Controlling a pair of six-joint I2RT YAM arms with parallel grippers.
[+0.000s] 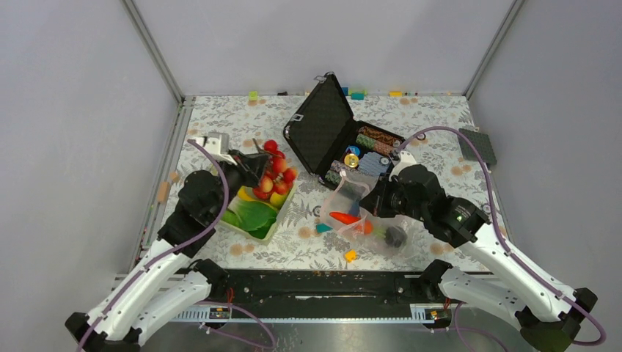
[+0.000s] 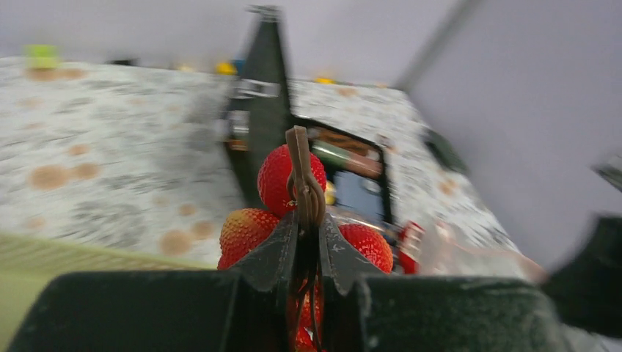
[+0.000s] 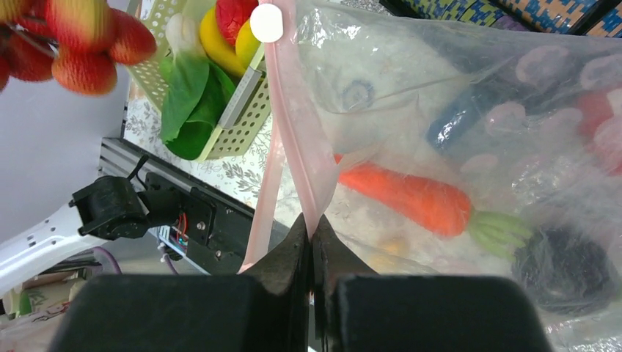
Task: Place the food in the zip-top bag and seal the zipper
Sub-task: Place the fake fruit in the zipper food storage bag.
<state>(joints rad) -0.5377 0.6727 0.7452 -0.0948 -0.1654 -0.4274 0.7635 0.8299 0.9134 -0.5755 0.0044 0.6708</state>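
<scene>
- Red berry cluster [image 2: 282,180] is the piece in hand: the left pincer [image 2: 306,235] is clamped on its brown stem, and the berries bunch just under and ahead of the fingertips, lifted clear of the green basket [image 1: 271,227] below.
- Across from it, the right pincer [image 3: 312,235] is closed on the pale pink zipper [image 3: 293,125], holding one lip of the zip-top bag [image 3: 455,110] up. The rest of the clear film sags away beyond its tips onto the table.
- Inside the bag, just past the right pincer, lie an orange carrot [image 3: 407,194] and a dark round fruit [image 3: 565,268].
- Left in the basket, beneath the left pincer, are a green leaf [image 1: 253,214] and yellow pieces, so I judge the filling roughly half done and the sealing not yet started.
- Next, as I read it, the cluster must travel sideways to the raised mouth and drop in. The mouth is limp, and I cannot tell how wide it gapes, so a bulky cluster could snag on the pink strip.
- Underfoot is a floral-printed cloth [image 1: 440,147], pale with brown spots. A black case [image 1: 323,121] stands open beyond both pincers with poker chips [image 1: 374,139] in its tray.
- Plain grey walls [image 1: 88,110] close in the table on three sides, and small coloured blocks line the far edge.
</scene>
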